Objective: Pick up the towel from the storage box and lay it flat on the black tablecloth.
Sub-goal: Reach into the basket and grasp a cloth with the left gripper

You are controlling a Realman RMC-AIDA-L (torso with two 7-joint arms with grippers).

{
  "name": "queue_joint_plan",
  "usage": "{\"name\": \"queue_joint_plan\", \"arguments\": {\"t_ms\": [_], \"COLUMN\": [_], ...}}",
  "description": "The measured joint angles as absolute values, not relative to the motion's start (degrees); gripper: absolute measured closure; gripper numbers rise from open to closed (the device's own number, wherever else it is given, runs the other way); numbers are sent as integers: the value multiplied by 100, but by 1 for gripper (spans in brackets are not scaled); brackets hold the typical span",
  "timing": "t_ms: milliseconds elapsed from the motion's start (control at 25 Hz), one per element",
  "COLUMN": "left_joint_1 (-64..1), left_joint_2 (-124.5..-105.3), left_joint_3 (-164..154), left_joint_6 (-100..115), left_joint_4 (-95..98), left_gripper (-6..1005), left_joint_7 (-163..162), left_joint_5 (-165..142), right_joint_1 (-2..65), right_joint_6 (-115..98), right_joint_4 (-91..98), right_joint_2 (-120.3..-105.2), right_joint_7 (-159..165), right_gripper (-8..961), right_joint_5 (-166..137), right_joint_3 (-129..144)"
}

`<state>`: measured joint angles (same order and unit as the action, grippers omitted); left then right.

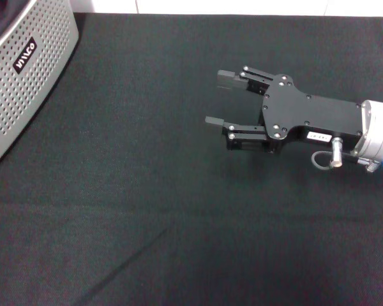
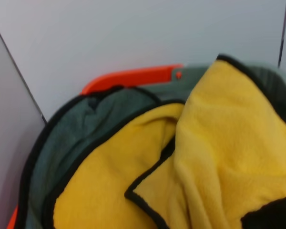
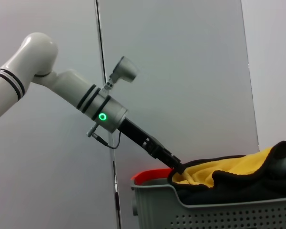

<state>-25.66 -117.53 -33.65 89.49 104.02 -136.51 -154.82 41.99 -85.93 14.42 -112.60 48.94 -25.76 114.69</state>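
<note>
The towel (image 2: 205, 157) lies crumpled in the storage box (image 3: 205, 210), yellow face up, with grey-green folds and a dark stitched edge; it bulges above the rim (image 3: 229, 169). My left gripper (image 3: 174, 166) reaches down into the towel at the box's top, its tip buried in the cloth. In the head view only a corner of the light grey perforated box (image 1: 25, 83) shows at the far left, and the towel is out of sight there. My right gripper (image 1: 216, 100) hovers open and empty over the black tablecloth (image 1: 147, 210), right of centre.
An orange-red handle (image 2: 133, 76) sits on the box's rim against a pale wall (image 3: 181, 71). The tablecloth has a faint crease (image 1: 127, 255) near the front.
</note>
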Motion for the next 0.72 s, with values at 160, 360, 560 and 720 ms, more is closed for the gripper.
{"name": "queue_joint_plan", "arguments": {"t_ms": [160,360,560,720], "left_joint_1": [-2621,-2637,-2637,-2614], "left_joint_2": [-11751,-11754,-11757,-11799], "left_joint_3": [-3458,-3471,-3472,-3472], "left_joint_6": [8811,8791,8791,8820], "left_joint_4": [10184,10155,10153,10142], "left_gripper": [390,403,417,458], "left_joint_7": [-13639,-13641,-13646,-13628], "left_joint_5": [-15760,-15887,-15873,-15767], "right_joint_1": [4145,4116,4111,4093], "right_joint_6": [-8594,-8597,-8596,-8596], "right_joint_4": [1427,1428,1422,1419], "right_joint_2": [-11260,-11259,-11272,-11281], "right_joint_7": [4887,4880,4863,4858], "right_gripper": [110,110,110,109], "right_joint_5": [-2572,-2558,-2570,-2574], "right_joint_3": [11469,11462,11461,11460]}}
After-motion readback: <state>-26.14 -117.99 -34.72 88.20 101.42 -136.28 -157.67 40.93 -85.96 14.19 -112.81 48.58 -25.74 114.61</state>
